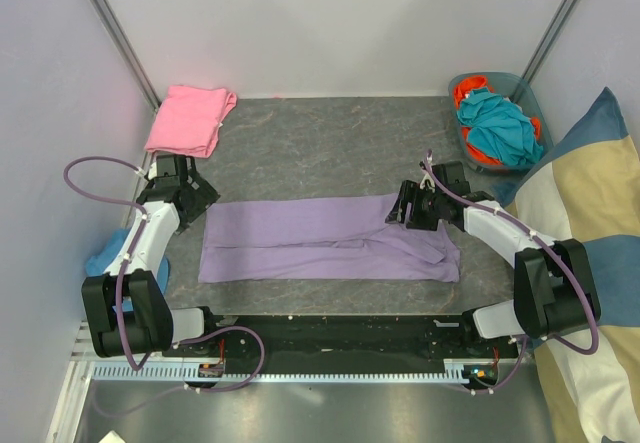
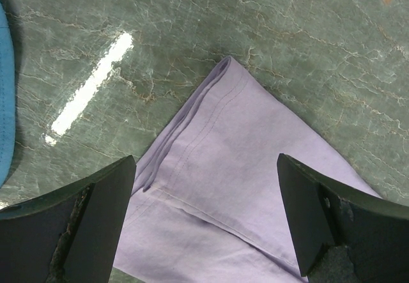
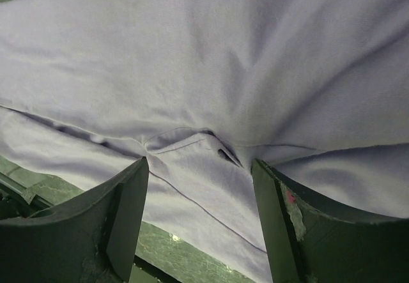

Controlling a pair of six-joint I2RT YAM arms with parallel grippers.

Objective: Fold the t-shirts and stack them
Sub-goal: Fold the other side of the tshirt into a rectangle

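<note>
The left claw [image 2: 204, 168] is released, its jaws spread wide above the left-end corner of the lavender t-shirt [image 2: 243, 168]. The right claw [image 3: 199, 168] is likewise released, straddling a small puckered fold in the same shirt near its right end. Neither wrist view shows whether the fingertips touch the cloth. In the top view the lavender t-shirt [image 1: 320, 238] lies across the middle of the counter [image 1: 330, 143] as a long flat band, apparently folded lengthwise. The pink t-shirt [image 1: 188, 118] sits folded in the upper left. I judge the task roughly half done: the lavender one needs crosswise folds and then stacking with the pink. The bin [image 1: 520, 83] in the upper right holds teal and orange cloth [image 1: 498, 128], though I cannot tell whether those are shirts. A blue cloth [image 1: 100, 258] at centre left is mostly hidden by the left arm.
</note>
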